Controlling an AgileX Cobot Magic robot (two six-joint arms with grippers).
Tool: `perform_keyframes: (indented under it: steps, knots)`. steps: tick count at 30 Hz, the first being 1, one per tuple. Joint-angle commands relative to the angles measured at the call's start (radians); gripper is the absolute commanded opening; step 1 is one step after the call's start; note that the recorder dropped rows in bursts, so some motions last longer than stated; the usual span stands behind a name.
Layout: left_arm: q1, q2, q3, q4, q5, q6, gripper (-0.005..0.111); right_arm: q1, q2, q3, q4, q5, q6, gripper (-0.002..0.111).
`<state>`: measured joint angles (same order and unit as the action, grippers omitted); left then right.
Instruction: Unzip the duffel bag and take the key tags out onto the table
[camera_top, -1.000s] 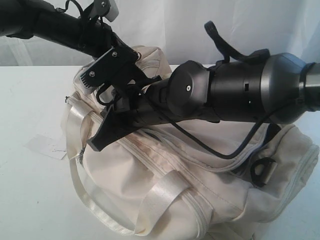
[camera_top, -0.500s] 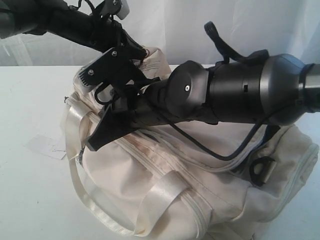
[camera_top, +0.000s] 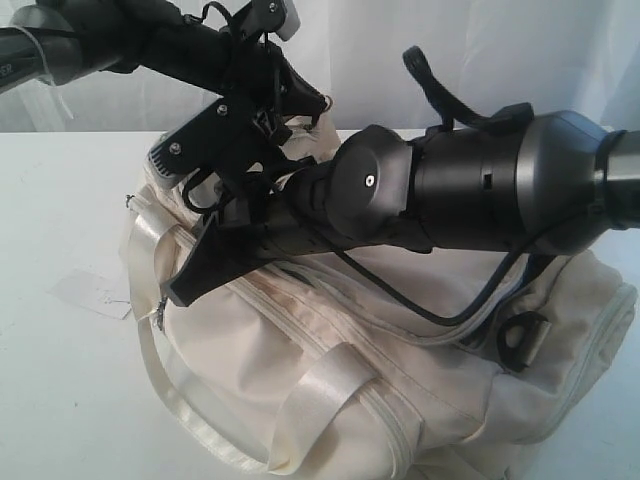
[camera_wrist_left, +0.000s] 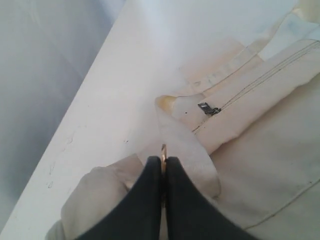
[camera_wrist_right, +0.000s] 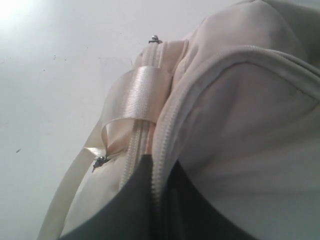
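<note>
Left arm (camera_top: 120, 40) enters from upper left, forearm sloping down toward centre; left gripper (camera_wrist_left: 162, 162) has its fingers pressed together, pinching the zipper pull of the duffel bag (camera_wrist_left: 260, 150); right arm (camera_top: 500, 185) extends near-horizontal from the right, crossing the middle; its wrist angles down-left; right gripper (camera_wrist_right: 157, 169) fingers close together, clamped on the bag's zipper seam.

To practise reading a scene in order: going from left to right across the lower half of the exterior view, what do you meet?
Paper tag lying on the table → shiny strap loop on the front of the bag → black ring at the bag's right end.
</note>
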<state>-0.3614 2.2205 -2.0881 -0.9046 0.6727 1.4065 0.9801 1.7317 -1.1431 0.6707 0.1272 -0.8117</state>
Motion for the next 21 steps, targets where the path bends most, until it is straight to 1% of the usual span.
perform_keyframes:
  steps: [1, 2, 3, 4, 5, 6, 7, 8, 9, 10, 11, 14, 17, 19, 20, 21]
  knots:
    - [-0.002, 0.004, -0.013, -0.014, -0.077, -0.028, 0.0, 0.028, -0.006, -0.001, 0.011, 0.078, 0.009, 0.0]
    - [-0.002, 0.003, -0.013, -0.012, -0.079, -0.028, 0.002, 0.028, -0.006, -0.001, 0.011, 0.078, 0.009, 0.0]
    - [-0.002, 0.002, -0.013, 0.003, -0.075, -0.034, 0.014, 0.028, -0.006, -0.001, 0.011, 0.078, 0.009, 0.0]
    - [-0.002, 0.002, -0.013, 0.022, -0.075, -0.052, 0.021, 0.028, -0.006, -0.001, 0.011, 0.078, 0.009, 0.0]
    - [-0.002, 0.002, -0.013, 0.084, -0.074, -0.103, 0.043, 0.028, -0.006, -0.001, 0.011, 0.08, 0.009, 0.0]
    - [-0.002, 0.002, -0.013, 0.111, -0.074, -0.126, 0.053, 0.028, -0.006, -0.001, 0.011, 0.084, 0.009, 0.0]
    - [-0.002, 0.002, -0.013, 0.163, -0.076, -0.145, 0.077, 0.028, -0.006, -0.001, 0.011, 0.086, 0.009, 0.0]
    - [-0.002, -0.002, -0.013, 0.185, -0.082, -0.165, 0.084, 0.028, -0.006, -0.001, 0.011, 0.086, 0.009, 0.0]
    - [-0.002, -0.012, -0.013, 0.243, -0.082, -0.223, 0.089, 0.028, -0.006, -0.001, 0.011, 0.086, 0.009, 0.0]
    - [-0.002, -0.02, -0.013, 0.262, -0.082, -0.247, 0.089, 0.028, -0.006, -0.001, 0.011, 0.086, 0.009, 0.0]
    - [-0.002, -0.044, -0.013, 0.325, -0.068, -0.302, 0.088, 0.028, -0.006, -0.001, 0.011, 0.086, 0.009, 0.0]
    - [0.0, -0.111, -0.013, 0.477, 0.001, -0.394, 0.088, 0.028, -0.006, -0.001, 0.011, 0.088, 0.009, 0.0]
    - [0.0, -0.159, -0.013, 0.588, 0.083, -0.415, 0.088, 0.028, -0.006, -0.001, 0.011, 0.088, 0.009, 0.0]
    - [0.0, -0.202, -0.013, 0.667, 0.148, -0.534, 0.088, 0.028, -0.006, -0.001, 0.011, 0.088, 0.009, 0.0]
    - [0.0, -0.233, -0.013, 0.74, 0.194, -0.642, 0.084, 0.028, -0.006, -0.001, 0.011, 0.086, 0.009, 0.0]
    - [0.0, -0.25, -0.013, 0.803, 0.219, -0.699, 0.078, 0.028, -0.006, -0.001, 0.011, 0.086, 0.009, 0.0]
